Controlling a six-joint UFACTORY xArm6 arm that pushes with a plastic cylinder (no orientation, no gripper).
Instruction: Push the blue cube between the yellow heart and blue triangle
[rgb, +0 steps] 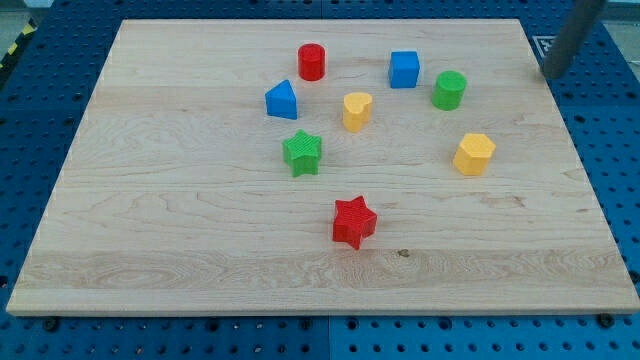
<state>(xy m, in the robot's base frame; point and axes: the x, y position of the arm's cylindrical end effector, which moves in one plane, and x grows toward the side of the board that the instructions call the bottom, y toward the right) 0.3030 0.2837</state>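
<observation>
Eight blocks (404, 69), two per colour.

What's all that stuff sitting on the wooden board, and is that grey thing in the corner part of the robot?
red cylinder: one, red, toward the view's top, left of centre.
blue cube: one, blue, toward the view's top, right of centre.
green cylinder: one, green, just right of the blue cube.
blue triangle: one, blue, left of the yellow heart.
yellow heart: one, yellow, centre.
green star: one, green, below the blue triangle.
yellow block: one, yellow, many-sided, at the view's right.
red star: one, red, nearest the view's bottom.
wooden board: one, pale wood, on a blue perforated table.
my tip: one dark rod, top right corner, at the board's edge, clear of every block.
</observation>
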